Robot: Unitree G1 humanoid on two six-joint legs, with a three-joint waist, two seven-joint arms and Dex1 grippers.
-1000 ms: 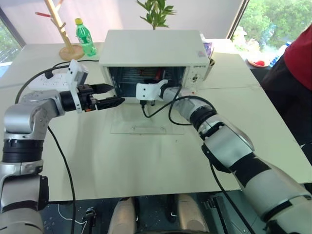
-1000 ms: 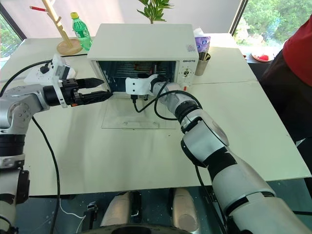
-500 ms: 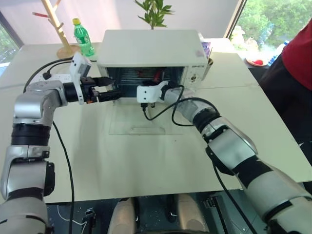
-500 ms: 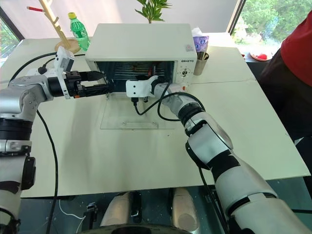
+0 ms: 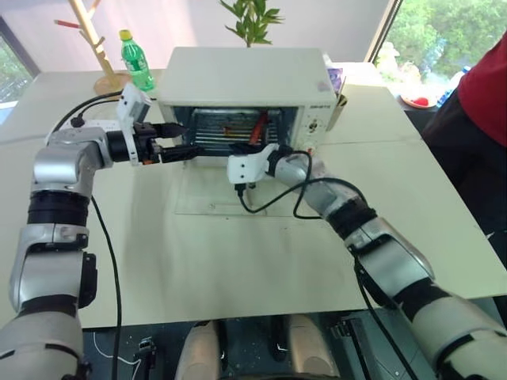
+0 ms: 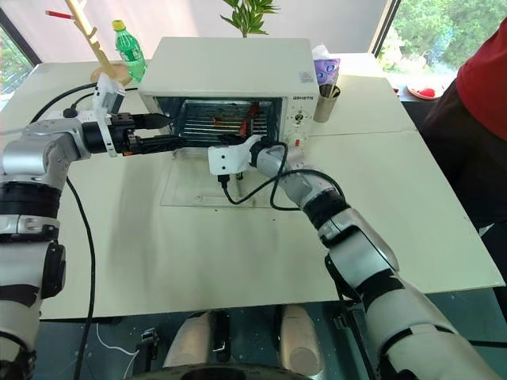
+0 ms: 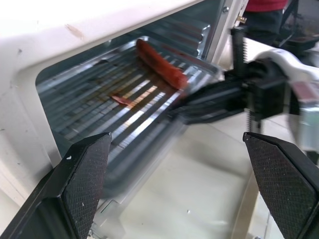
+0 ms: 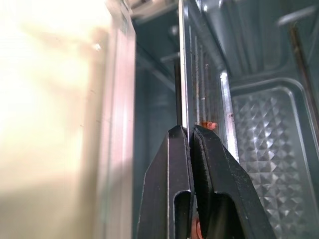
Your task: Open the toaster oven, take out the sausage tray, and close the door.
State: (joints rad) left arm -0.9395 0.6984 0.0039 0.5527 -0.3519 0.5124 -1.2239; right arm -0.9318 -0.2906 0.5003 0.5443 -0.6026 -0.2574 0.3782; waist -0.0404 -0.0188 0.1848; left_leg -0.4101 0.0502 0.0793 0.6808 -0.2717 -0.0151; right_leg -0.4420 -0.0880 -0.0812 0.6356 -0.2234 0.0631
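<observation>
**Thin metal tray pinched at its front rim, oven open**

Bright windows and a pale counter [image 6: 238, 253] frame the white toaster oven [image 6: 230, 67], whose glass door [image 6: 210, 186] is seen folded flat onto the counter. Inside the cavity the sausage tray [image 7: 134, 107] is found, its front edge at the opening, one red sausage [image 7: 160, 63] lying on the ribbed, greasy bottom. The right end effector [image 8: 190, 144] is clamped narrow on the tray's front rim; the left end effector [image 7: 174, 184] is held wide at the opening's left side. The tray is judged light, stiff and slick with grease, so the rim is best gripped firmly and kept level, lest the sausage roll. Support at the left rim seems sensible.
</observation>
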